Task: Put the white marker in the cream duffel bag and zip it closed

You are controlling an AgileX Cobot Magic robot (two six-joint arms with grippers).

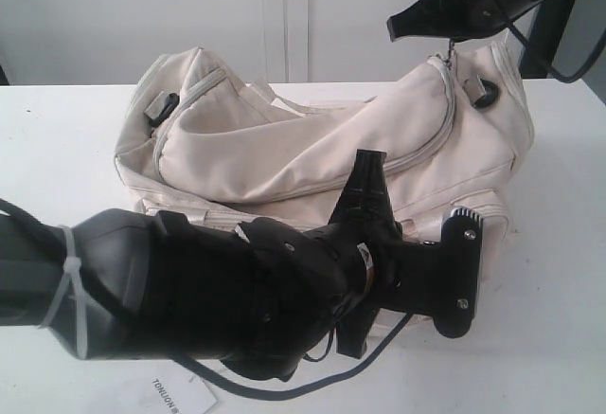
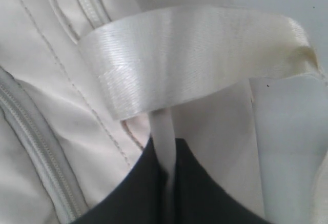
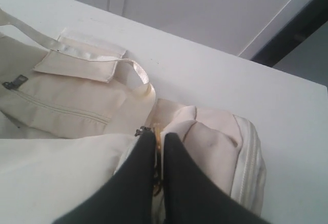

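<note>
The cream duffel bag [image 1: 284,139] lies on the white table [image 1: 57,139]; its top zip seam shows no dark lining. The white marker is out of view. My left gripper [image 1: 367,163] points up at the bag's front side and is shut on a strip of the shiny webbing handle [image 2: 195,55], pinched between the jaws of the left gripper [image 2: 164,144]. My right gripper [image 1: 398,27] hovers over the bag's right end. In the right wrist view the right gripper [image 3: 159,141] is shut on the gold zipper pull [image 3: 158,135] at the bag's end [image 3: 215,147].
A flat white paper tag [image 1: 175,397] printed "TONLION" lies at the table's front edge, under my left arm. Black buckles [image 1: 163,106] [image 1: 488,97] sit at both bag ends. The other handle [image 3: 138,70] lies loose and twisted along the bag's back side.
</note>
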